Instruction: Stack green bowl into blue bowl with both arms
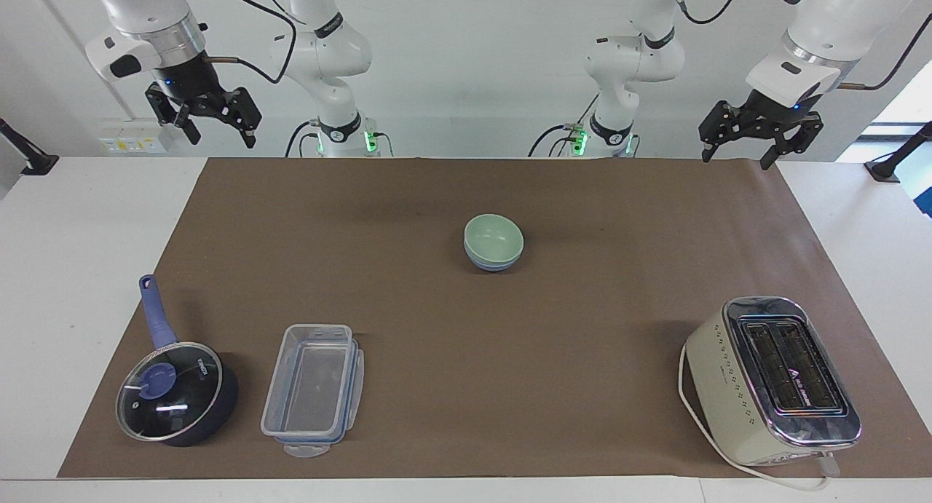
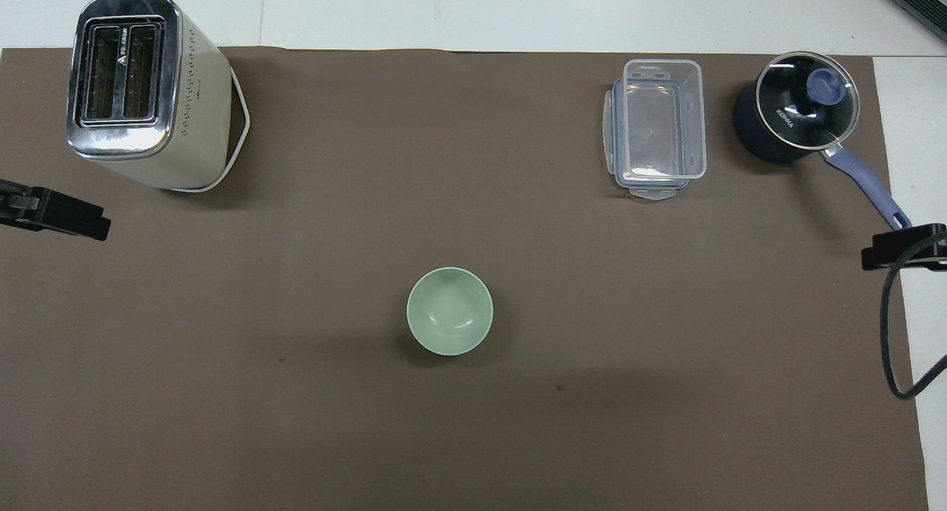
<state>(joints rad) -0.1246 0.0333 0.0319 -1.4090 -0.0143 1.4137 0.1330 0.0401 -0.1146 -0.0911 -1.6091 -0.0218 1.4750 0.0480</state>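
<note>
The pale green bowl (image 1: pixel 494 237) sits nested inside the blue bowl (image 1: pixel 492 264) at the middle of the brown mat; only the blue bowl's lower rim shows under it. In the overhead view the green bowl (image 2: pixel 450 310) hides the blue one. My left gripper (image 1: pixel 759 139) is open and empty, raised over the mat's edge at the left arm's end of the table. My right gripper (image 1: pixel 215 121) is open and empty, raised at the right arm's end. Both are well apart from the bowls.
A cream toaster (image 1: pixel 772 379) with a white cord stands at the left arm's end, farther from the robots. A clear plastic container (image 1: pixel 313 386) and a dark-blue lidded saucepan (image 1: pixel 175 390) lie at the right arm's end. The brown mat (image 1: pixel 408 343) covers the table.
</note>
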